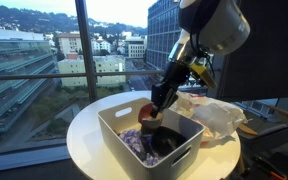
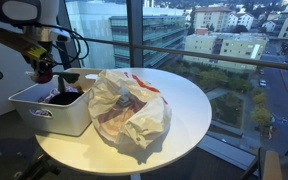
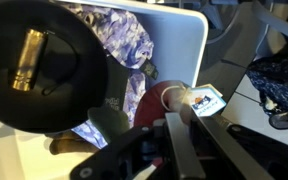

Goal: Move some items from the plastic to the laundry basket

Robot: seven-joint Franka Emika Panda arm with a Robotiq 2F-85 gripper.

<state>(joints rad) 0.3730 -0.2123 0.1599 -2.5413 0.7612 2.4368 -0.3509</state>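
Here your gripper (image 1: 154,110) hangs low over the laundry basket (image 1: 112,135) on the round table (image 2: 189,100), with a reddish item (image 3: 162,98) right at its tip. The basket holds a purple patterned cloth (image 3: 124,40) and some dark pieces, so you may judge part of the transfer done. The plastic bag (image 2: 129,112) lies just beside the basket, crumpled and bulging, which suggests that more remains inside; a grey item shows through its opening in the second exterior view. The fingers are clamped on the reddish item, though the wrist view is blurred there, and a large black round object (image 3: 44,70), which cannot be identified, fills its left half. The reddish item hangs above the basket.
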